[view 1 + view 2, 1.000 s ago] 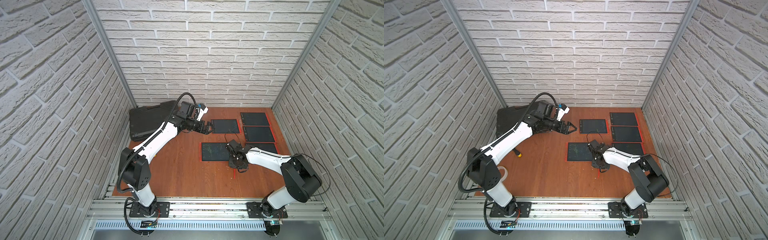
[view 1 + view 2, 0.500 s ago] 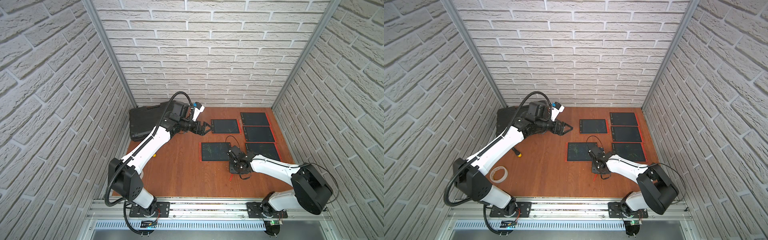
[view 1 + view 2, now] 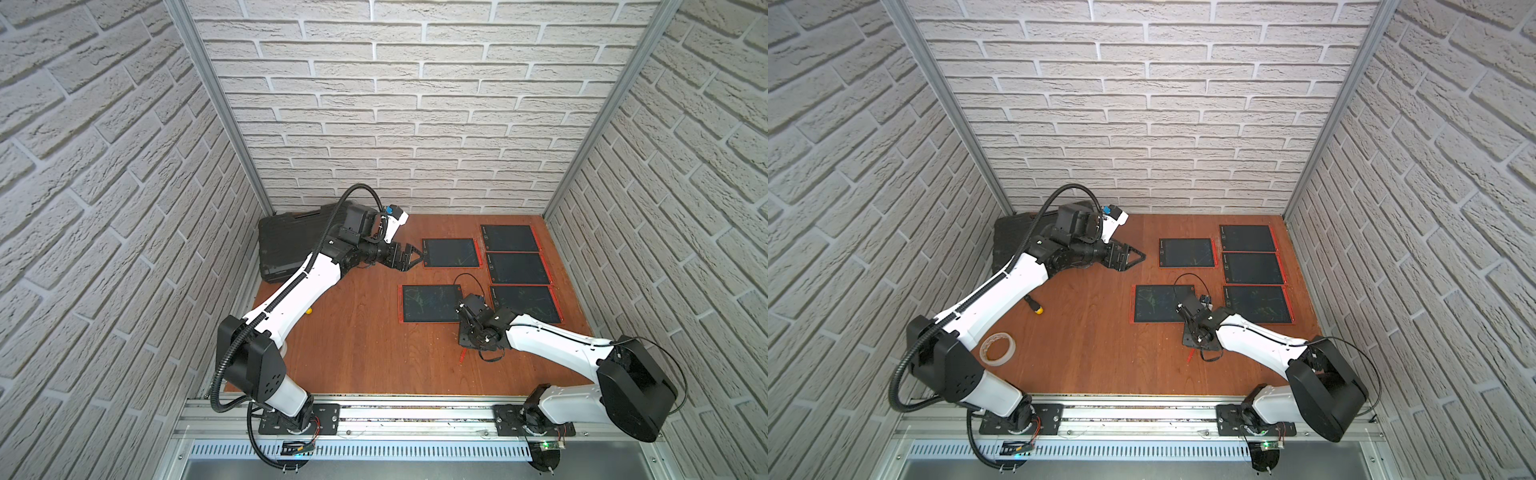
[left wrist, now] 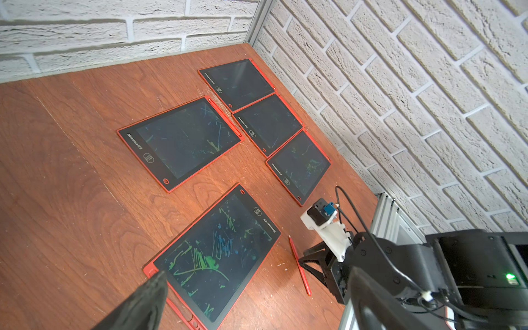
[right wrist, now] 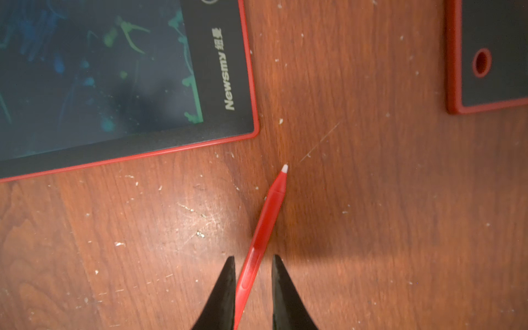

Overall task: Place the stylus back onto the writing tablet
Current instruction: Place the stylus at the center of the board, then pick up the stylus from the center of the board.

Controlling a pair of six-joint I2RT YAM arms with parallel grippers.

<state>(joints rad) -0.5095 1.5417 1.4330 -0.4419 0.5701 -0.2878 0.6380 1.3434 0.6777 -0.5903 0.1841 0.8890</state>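
Task status: not yet started in effect. The red stylus (image 5: 263, 228) lies flat on the wooden table (image 3: 374, 357), on the near side of the scribbled writing tablet (image 3: 430, 303) and close to its near right corner; its white tip points toward that corner without touching it. My right claw (image 5: 253, 260) is lowered over the rear part of the stylus, one finger on each side. The fingers stand narrowly apart, with a sliver of table visible on either side of the barrel, so nothing is clamped. My left claw (image 3: 415, 259) hangs spread wide above the table at the left edge of the far tablet (image 3: 451, 252), holding nothing. Three more tablets (image 3: 515, 268) lie in a column at the right. Remaining steps, as I judge them:

1. Close the right claw on the barrel.
2. Lift the stylus clear of the table.
3. Carry it over the scribbled tablet.
4. Lower it onto the tablet.
5. Release.

I cannot tell whether the tablet's storage slot is the intended seat.
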